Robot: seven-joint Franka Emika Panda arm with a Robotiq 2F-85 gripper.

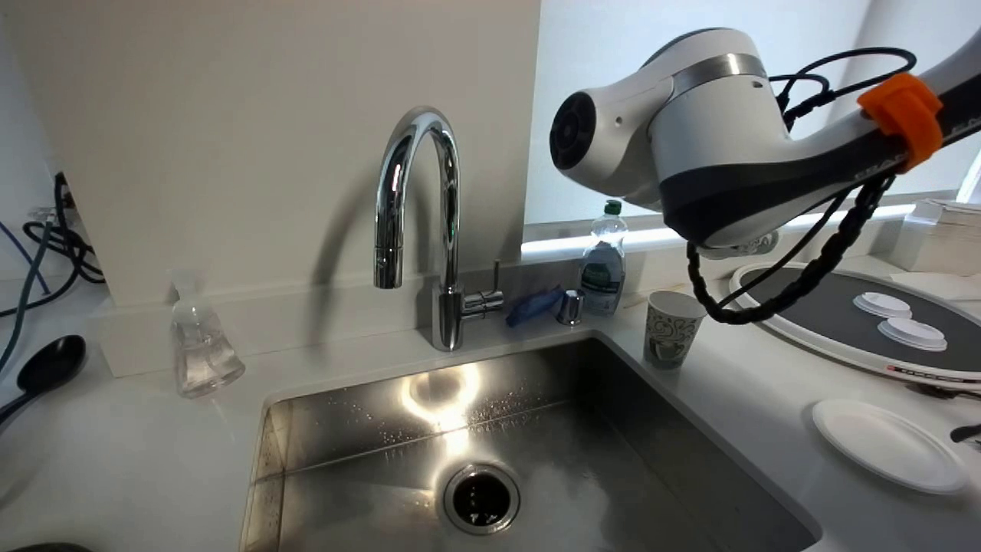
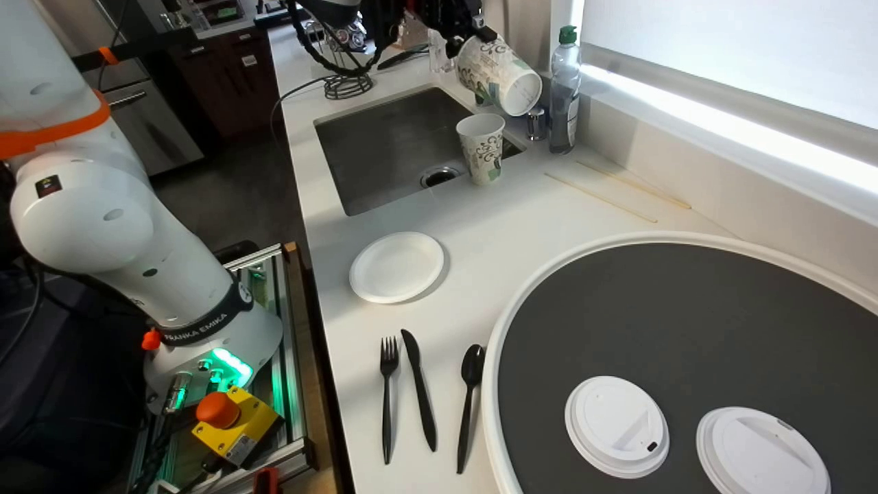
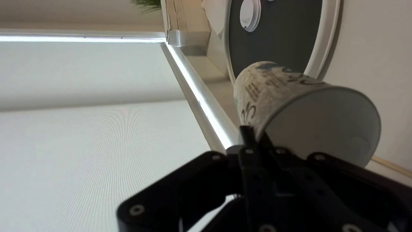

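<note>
White paper cup (image 2: 495, 74), dark swirl print; pinched at rim, tilted sideways in mid-air.

cup (image 2: 499, 77) in claw (image 3: 256, 138) | plate (image 2: 396, 267) near sink (image 2: 384, 147) | lids (image 2: 617, 425) on tray (image 2: 658, 309)

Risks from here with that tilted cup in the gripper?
The gripper pinches the tilted cup by its rim, so the cup may twist or slip. In an exterior view, the standing cup and soap bottle look close, though depth is hard to judge; a bump might topple either.
</note>
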